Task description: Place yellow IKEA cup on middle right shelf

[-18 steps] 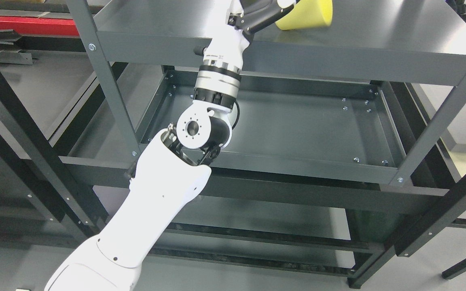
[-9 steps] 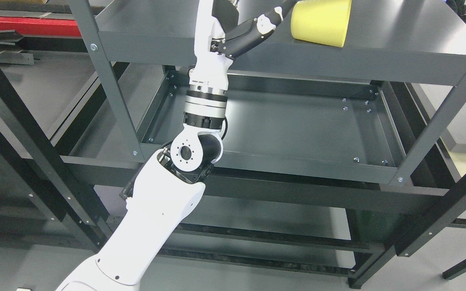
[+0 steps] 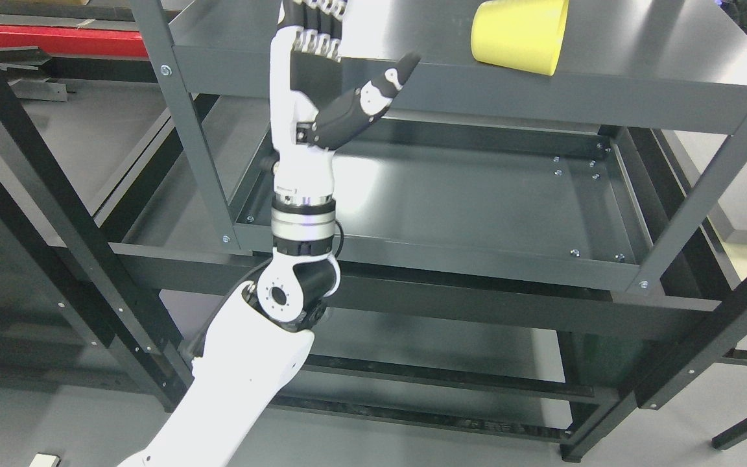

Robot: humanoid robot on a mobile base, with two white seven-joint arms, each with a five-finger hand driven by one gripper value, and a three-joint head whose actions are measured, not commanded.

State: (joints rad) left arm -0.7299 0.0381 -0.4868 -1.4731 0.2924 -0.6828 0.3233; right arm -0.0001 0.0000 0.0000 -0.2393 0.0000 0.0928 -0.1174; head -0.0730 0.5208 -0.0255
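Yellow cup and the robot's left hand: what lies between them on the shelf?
Nothing: in the head view, only bare grey shelf separates the left hand from the yellow cup.

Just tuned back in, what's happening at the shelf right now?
The robot's left hand is open in front of the upper shelf, fingers spread and holding nothing. The yellow cup sits on that shelf near its front edge, apart from the hand and to its right. It looks tilted or on its side, though the top of the picture cuts it off. The lower shelf holds nothing visible. The right arm is out of view.
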